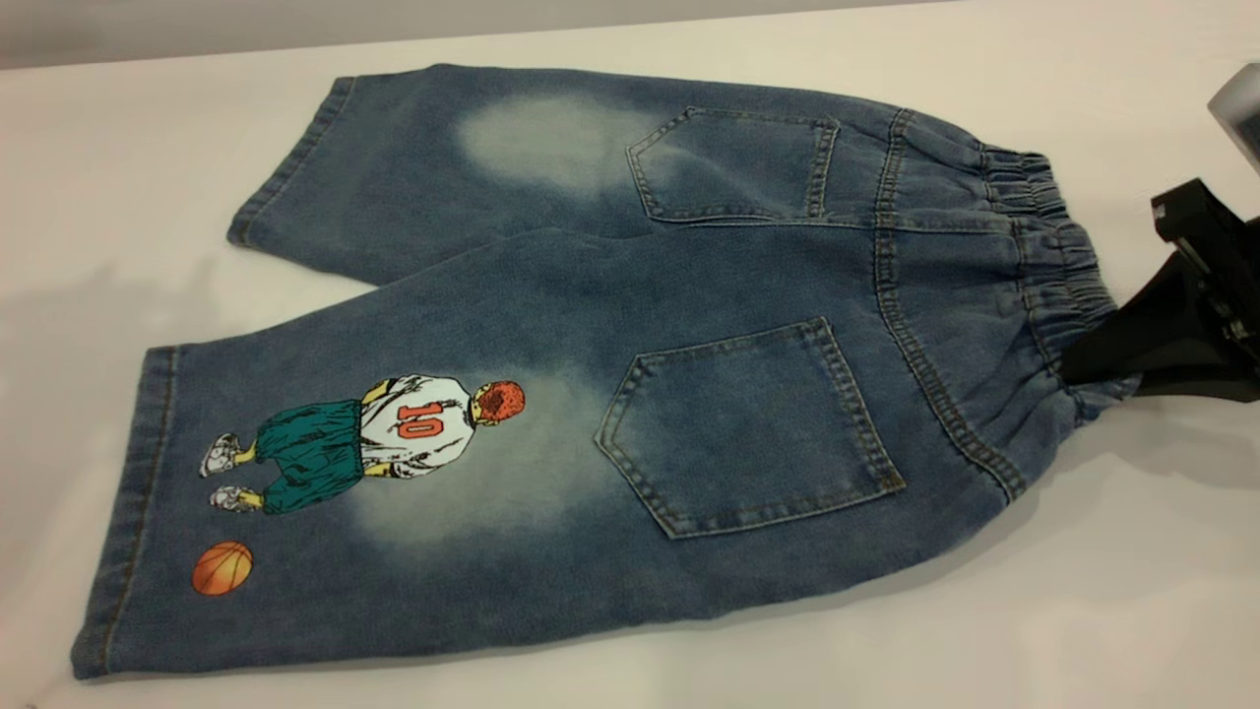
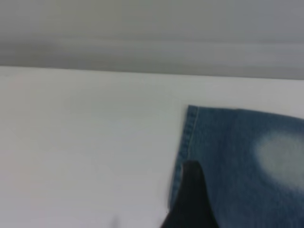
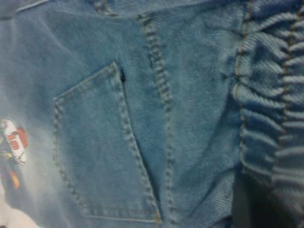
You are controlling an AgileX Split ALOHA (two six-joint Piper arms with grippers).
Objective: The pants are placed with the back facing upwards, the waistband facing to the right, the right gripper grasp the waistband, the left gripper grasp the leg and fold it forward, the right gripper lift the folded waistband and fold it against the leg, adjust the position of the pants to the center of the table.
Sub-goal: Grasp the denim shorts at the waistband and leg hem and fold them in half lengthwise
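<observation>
Exterior view: the pants lie flat on the table, back up. The right hand grips the waistband. Whether the left hand is clenched cannot be told.

Plain grey wall behind, evenly lit.

One pair of pants (two back pockets), two tools

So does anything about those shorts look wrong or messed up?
Nothing is damaged. The shorts lie flat on the table, back pockets up. The only uneven spot is the waistband, bunched where the right claw meets its near corner. The left claw is clear of the shorts.
</observation>
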